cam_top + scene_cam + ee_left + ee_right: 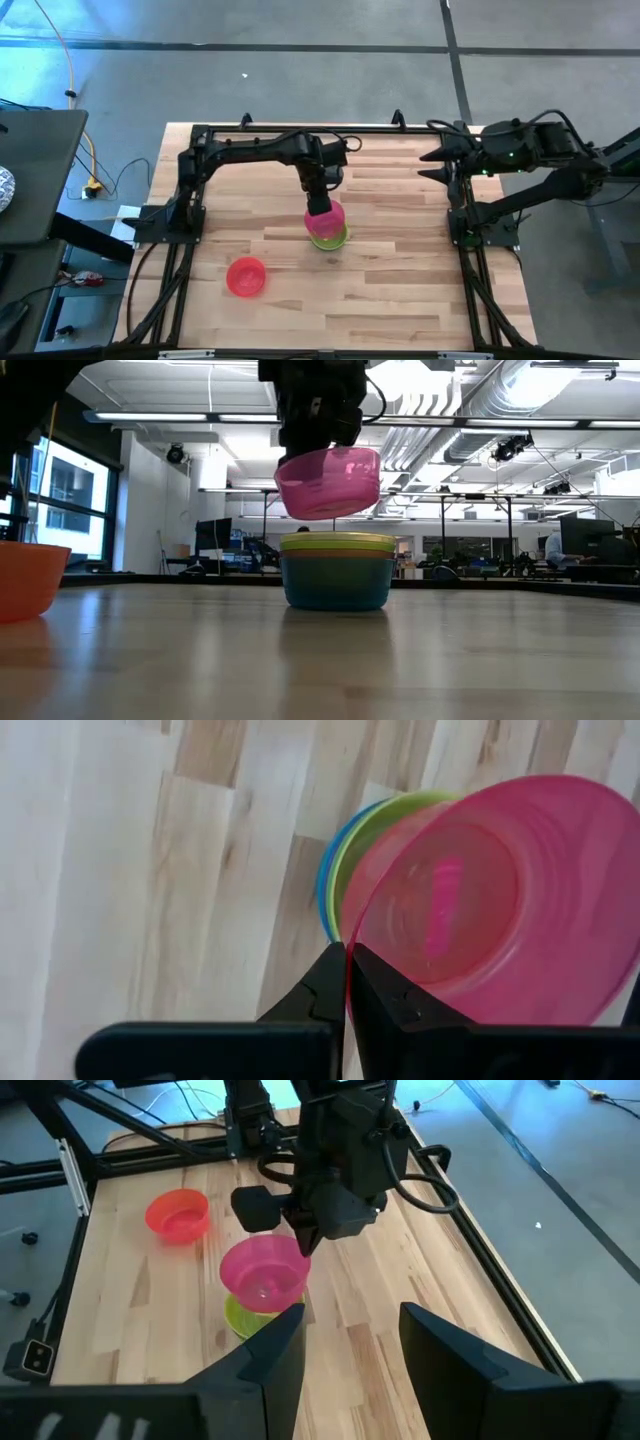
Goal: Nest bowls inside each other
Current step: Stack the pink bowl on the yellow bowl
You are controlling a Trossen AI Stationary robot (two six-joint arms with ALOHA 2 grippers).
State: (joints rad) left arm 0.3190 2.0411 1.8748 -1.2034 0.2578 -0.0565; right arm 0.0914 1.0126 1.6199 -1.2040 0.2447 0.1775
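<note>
A pink bowl [330, 482] hangs tilted just above a stack of bowls [337, 572] at mid-table, with my left gripper [346, 965] shut on it. The stack stands on its teal blue bottom bowl, with a yellow and a green rim showing at its top. A red bowl [246, 277] stands alone on the table, nearer the front left. My right gripper [350, 1340] is raised at the table's far right edge, open and with nothing between its fingers. My left gripper pinches the pink bowl's rim [352, 935] on its far side, one finger inside the bowl and one outside. The fingers come from above, pointing steeply down. The bowl hangs below them, mouth up and tilted, clear of the stack.
Black frame rails [190, 200] run along the table's left, right and far sides. Bare wood lies between the stack and the red bowl and to the stack's right.
</note>
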